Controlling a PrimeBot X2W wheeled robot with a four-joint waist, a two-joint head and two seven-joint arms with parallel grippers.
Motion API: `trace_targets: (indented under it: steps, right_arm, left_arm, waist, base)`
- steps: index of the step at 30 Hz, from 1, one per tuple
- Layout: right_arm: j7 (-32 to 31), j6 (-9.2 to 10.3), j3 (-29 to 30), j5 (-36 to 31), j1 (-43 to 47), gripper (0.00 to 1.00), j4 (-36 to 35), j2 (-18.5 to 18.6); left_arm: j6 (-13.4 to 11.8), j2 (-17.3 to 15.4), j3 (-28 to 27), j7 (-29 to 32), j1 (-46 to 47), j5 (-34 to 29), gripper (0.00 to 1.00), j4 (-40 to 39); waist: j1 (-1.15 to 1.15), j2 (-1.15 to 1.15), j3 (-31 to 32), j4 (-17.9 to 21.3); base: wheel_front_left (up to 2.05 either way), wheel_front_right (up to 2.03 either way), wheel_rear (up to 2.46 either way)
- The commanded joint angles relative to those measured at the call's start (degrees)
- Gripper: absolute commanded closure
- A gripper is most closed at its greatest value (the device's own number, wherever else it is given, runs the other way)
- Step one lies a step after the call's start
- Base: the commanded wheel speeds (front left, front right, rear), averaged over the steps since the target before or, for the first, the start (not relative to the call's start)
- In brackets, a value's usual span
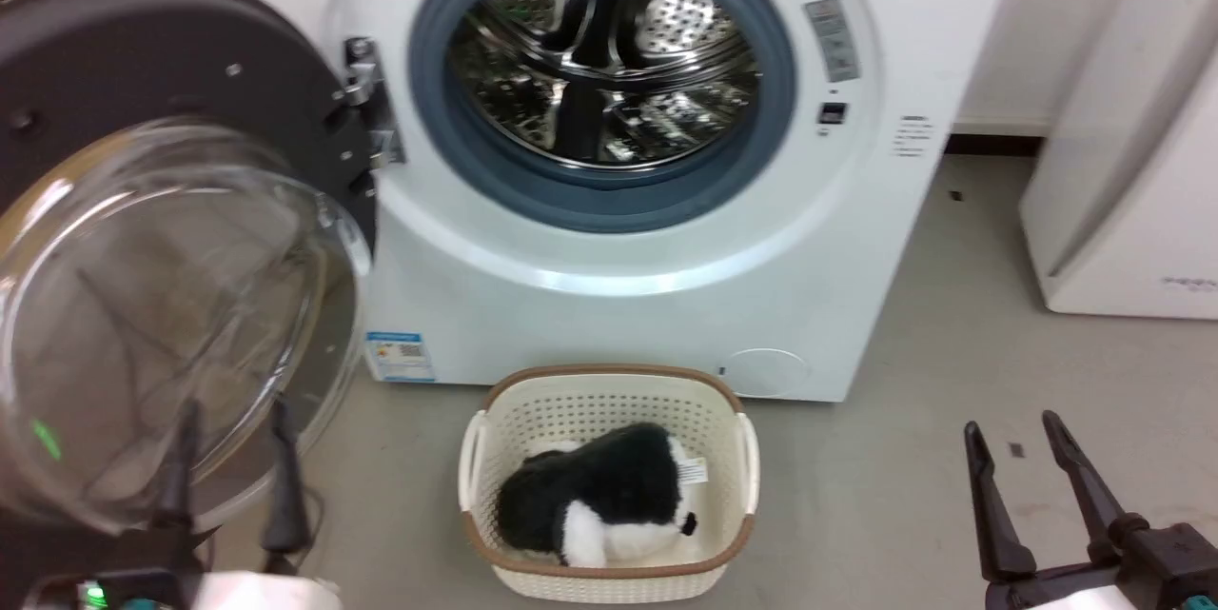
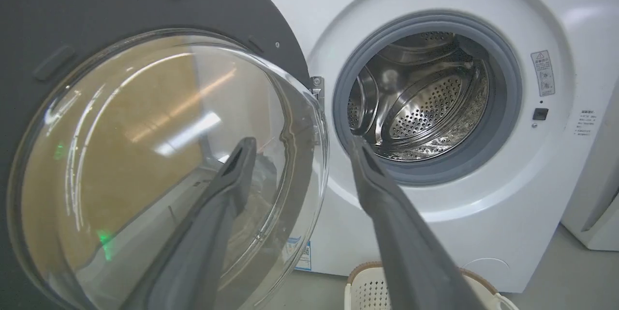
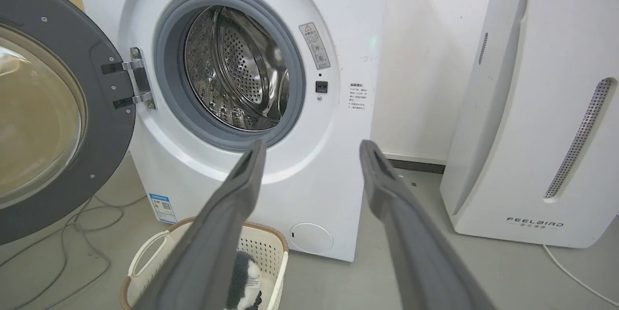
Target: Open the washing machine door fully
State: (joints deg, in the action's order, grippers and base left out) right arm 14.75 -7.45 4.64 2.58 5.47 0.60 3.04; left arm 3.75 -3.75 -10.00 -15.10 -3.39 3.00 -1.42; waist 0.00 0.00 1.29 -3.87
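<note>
So the door (image 1: 143, 49) on the washing machine (image 1: 666, 305) is hanging way out to the left on its hinge (image 1: 366, 106). The grey inner face and the glass bowl point back at the robot, and the steel drum (image 1: 609, 58) is wide open to view. I'd say the job is basically at its last step, since the door looks at or near its full swing.

The left gripper (image 2: 302, 145) has its fingers spread wide with nothing between them, right up by the edge of the glass. I honestly can't tell if a fingertip (image 2: 244, 148) is touching the glass or just sitting in front of it, because the reflections make that bit murky. The right gripper (image 1: 1011, 424) is also spread wide and empty, parked low on the right, well away from the door.

Next move, if any, is probably a gentle nudge outward on the door rim to check it's at its stop, then pulling the left arm back without catching the glass.

Head count:
- one washing machine
- one door
- one hinge
- two grippers
- one laundry basket (image 1: 609, 372) on the floor in front
- one black-and-white plush toy (image 1: 590, 486) in it
- one other white appliance (image 3: 532, 107) off to the right
</note>
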Motion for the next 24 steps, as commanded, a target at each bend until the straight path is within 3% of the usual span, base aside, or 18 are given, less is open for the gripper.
trace_targets:
  steps: [1, 9, 10, 24]
  right_arm:
    - [0.25, -0.03, -0.30, 0.62, 0.51, 0.00, -0.48, -0.16]
    - [0.25, -0.03, -2.08, 2.02, 0.44, 0.00, -1.40, -0.16]
    - [0.00, 0.00, -2.26, 2.03, 0.00, 1.00, -1.16, 0.00]
    - [-1.26, 0.00, -2.42, 1.65, -0.47, 1.00, -1.11, 0.00]
  left_arm:
    - [0.11, 0.33, 0.73, 0.10, -1.06, -0.81, 0.00, 0.48]
    - [-1.28, 0.58, 3.59, 0.10, -2.41, -2.25, 0.00, 1.32]
    - [-1.07, 0.63, 4.11, 0.00, -1.98, -2.34, 1.00, 2.12]
    - [-1.29, 0.74, 4.72, 1.27, -1.52, -2.40, 1.00, 2.20]
  waist:
    - [0.00, 0.00, 0.17, 1.58]
    - [0.00, 0.00, -0.13, 5.56]
    - [0.00, 0.00, -0.15, 5.88]
    - [0.00, 0.00, -0.27, 5.82]
  base:
    - [0.00, 0.00, 0.00]
    - [0.00, 0.00, 0.00]
    - [0.00, 0.00, 0.00]
    - [0.00, 0.00, 0.00]
